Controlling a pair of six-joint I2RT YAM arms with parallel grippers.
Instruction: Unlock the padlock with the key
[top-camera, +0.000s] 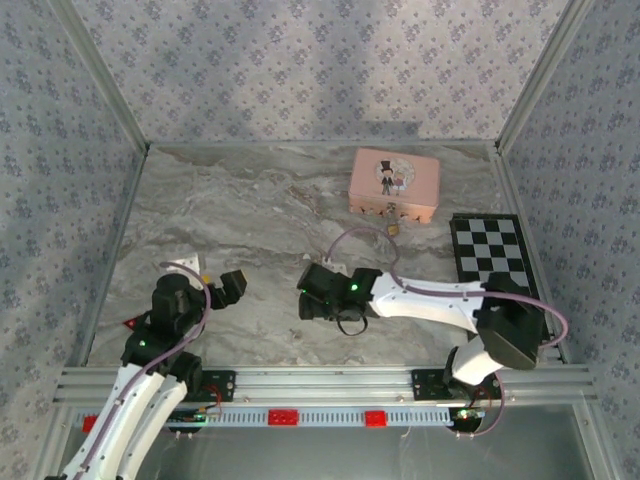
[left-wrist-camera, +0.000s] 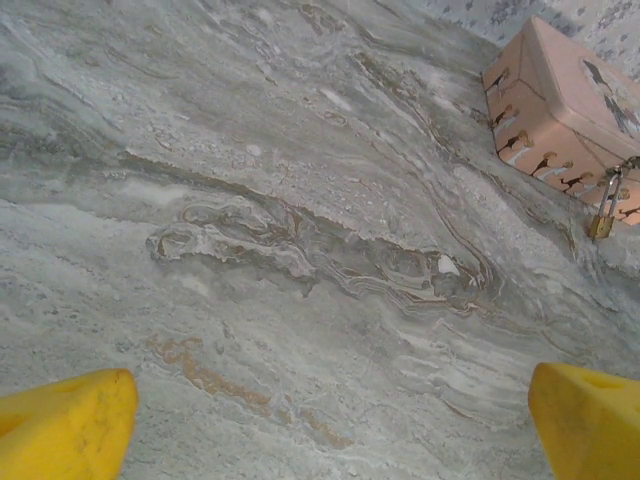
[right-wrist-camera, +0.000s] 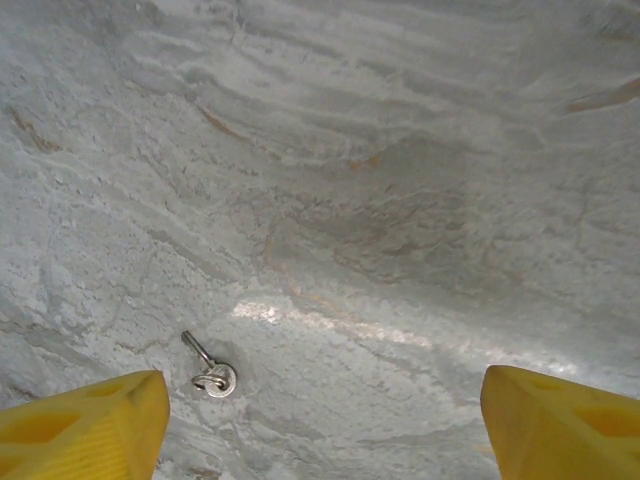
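A tiny brass padlock (top-camera: 397, 229) with a silvery shackle hangs from the front clasp of the pink picture tin (top-camera: 394, 183). The left wrist view has the padlock (left-wrist-camera: 601, 222) at the far right edge, against the tin (left-wrist-camera: 560, 110). The key (right-wrist-camera: 210, 368), a small silvery sliver on a little ring, lies flat on the marble just inside the left yellow fingertip (right-wrist-camera: 90, 425) of my right gripper (right-wrist-camera: 325, 425). That gripper (top-camera: 312, 300) hovers low over mid-table, open, touching nothing. My left gripper (top-camera: 232, 285) is open over bare marble (left-wrist-camera: 325, 430) at the left.
A black-and-white checkered board (top-camera: 488, 250) lies at the right, in front of the tin. Patterned walls and metal rails enclose the marble table (top-camera: 240, 220). A purple cable (top-camera: 350, 240) loops from the right arm over the centre.
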